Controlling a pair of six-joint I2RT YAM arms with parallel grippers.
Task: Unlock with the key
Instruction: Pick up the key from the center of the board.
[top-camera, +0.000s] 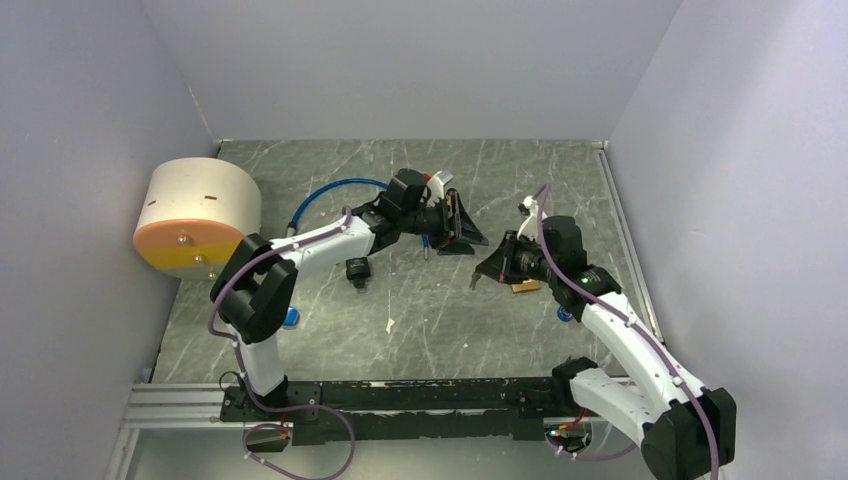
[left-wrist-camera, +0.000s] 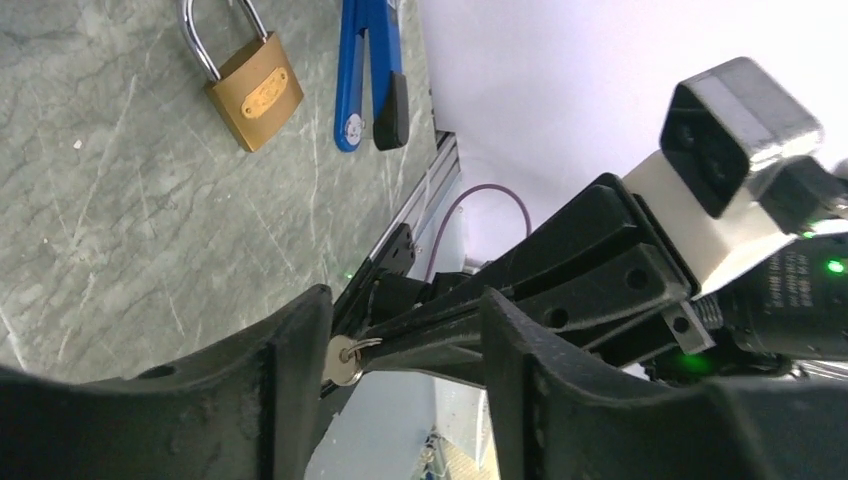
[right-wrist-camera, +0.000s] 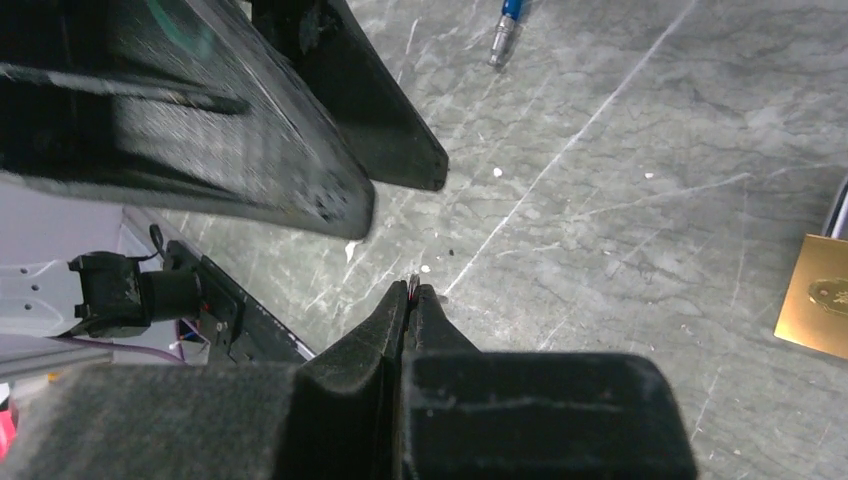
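A brass padlock (left-wrist-camera: 255, 90) with a steel shackle lies flat on the grey table; one corner shows in the right wrist view (right-wrist-camera: 820, 298), and in the top view it lies (top-camera: 525, 287) just under the right arm's wrist. My right gripper (right-wrist-camera: 413, 290) is shut on a thin key blade. The silver key head (left-wrist-camera: 340, 362) with its ring shows in the left wrist view. My left gripper (left-wrist-camera: 405, 297) is open, its fingers still short of the right gripper's tips and the key, and the key head is close to one finger. In the top view the two grippers (top-camera: 468, 228) (top-camera: 480, 277) are close together at mid-table.
A blue-handled tool (left-wrist-camera: 368, 70) lies beside the padlock. A cream and orange drum (top-camera: 195, 215) stands at the left wall. A blue cable (top-camera: 330, 190), a small black part (top-camera: 357, 270) and a white scrap (top-camera: 390, 324) lie on the table. A metal rail (top-camera: 625, 240) edges the right side.
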